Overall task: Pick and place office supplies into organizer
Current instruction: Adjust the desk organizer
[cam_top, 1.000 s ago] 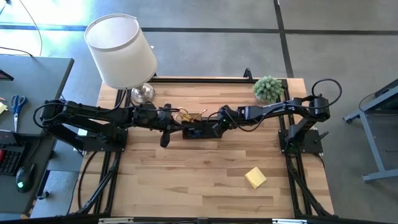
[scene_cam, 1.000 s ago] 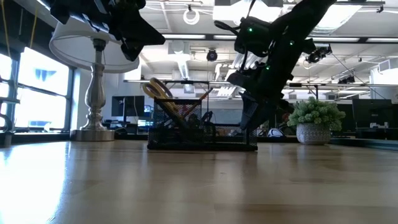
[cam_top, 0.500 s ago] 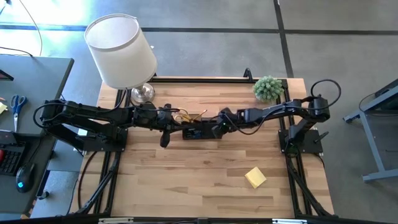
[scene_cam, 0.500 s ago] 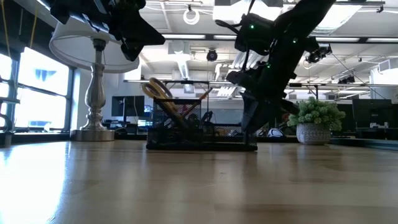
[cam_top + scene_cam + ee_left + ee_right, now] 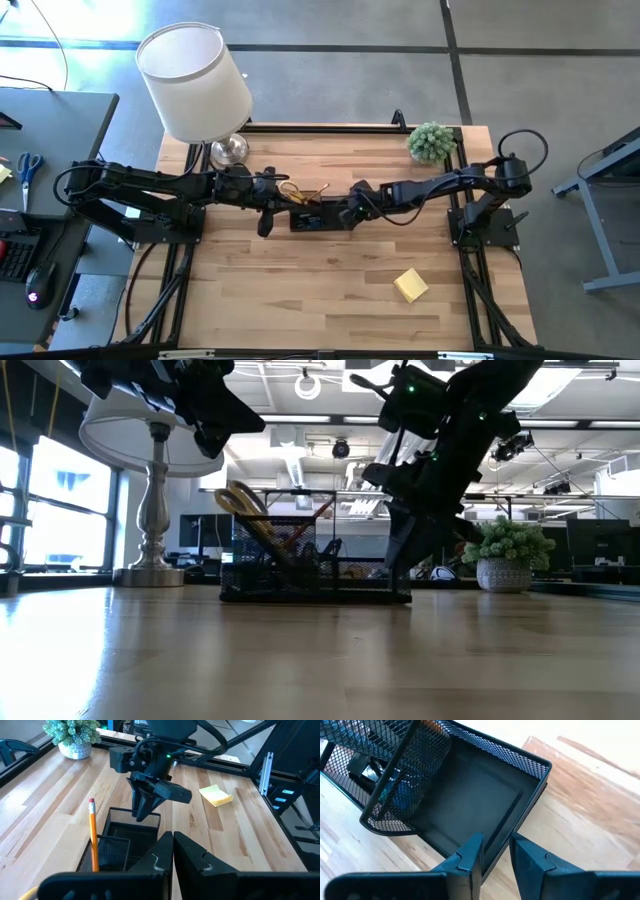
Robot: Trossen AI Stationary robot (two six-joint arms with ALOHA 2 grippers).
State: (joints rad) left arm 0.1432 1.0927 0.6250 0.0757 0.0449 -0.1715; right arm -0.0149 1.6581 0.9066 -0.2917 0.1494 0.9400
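Nearest the front edge of the table [image 5: 330, 290] we note the yellow sticky-note pad [image 5: 410, 285] lying alone, well apart from everything else, not yet in the organizer [image 5: 315, 214]; behind it, mid-table, the black mesh organizer with yellow-handled scissors [image 5: 240, 503] and a pencil [image 5: 93, 832] standing in its taller cells; the right gripper [image 5: 495, 851] pinches the organizer's end wall at the shallow empty tray, one finger inside and one outside; our worry is that a pull or twist from this grip could drag or tip the light caddy, spilling the upright scissors and pencil, or that the thin mesh rim slips out of the fingers; the left gripper [image 5: 265, 215] hovers above the organizer's other end, fingers pressed together and holding nothing we can see, close enough that a shove of the caddy toward it could knock the tall items against it; farther back stand the white-shaded lamp [image 5: 195, 80] and the small potted plant [image 5: 432, 142], both clear of the arms; nothing lies between the right arm and the pad
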